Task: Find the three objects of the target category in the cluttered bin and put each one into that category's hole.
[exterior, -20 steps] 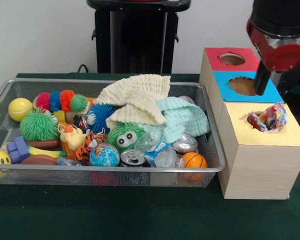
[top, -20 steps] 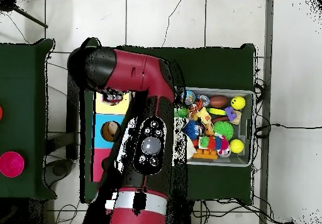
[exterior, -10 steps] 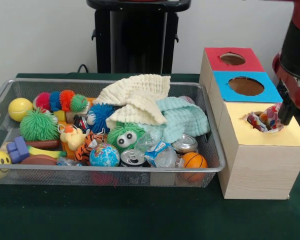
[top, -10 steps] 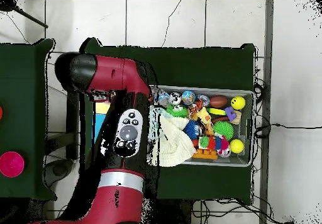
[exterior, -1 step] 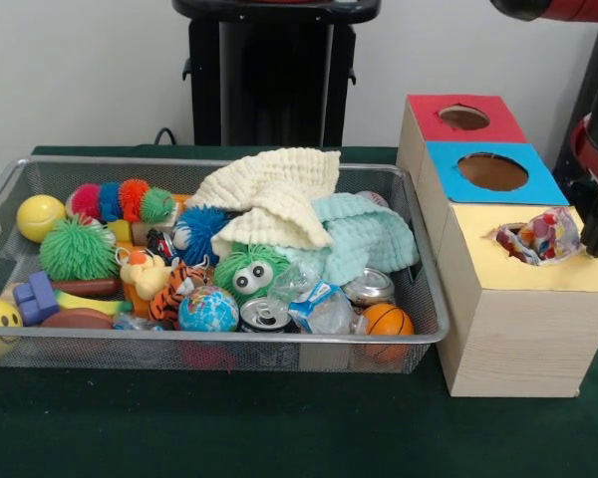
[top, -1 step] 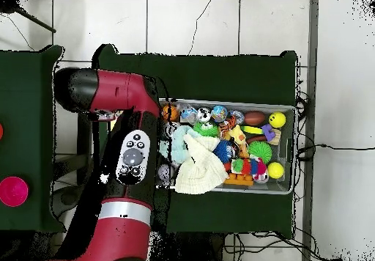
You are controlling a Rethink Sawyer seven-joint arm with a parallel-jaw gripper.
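The arm [top, -1 step: 124, 163] has swung farther off the wooden box [exterior, -1 step: 518, 299]; whether its hand is open, I cannot tell. A crumpled colourful wrapper [exterior, -1 step: 534, 236] is sitting in the yellow hole, beside the wire bin [exterior, -1 step: 209, 351].

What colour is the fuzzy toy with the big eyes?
Green; the fuzzy toy shows best in the front view.

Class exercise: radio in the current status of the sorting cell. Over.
Gripper at front view's right edge, state unclear. Colourful wrapper sticks out of yellow hole. Bin full; cream cloth covers part of the clutter.
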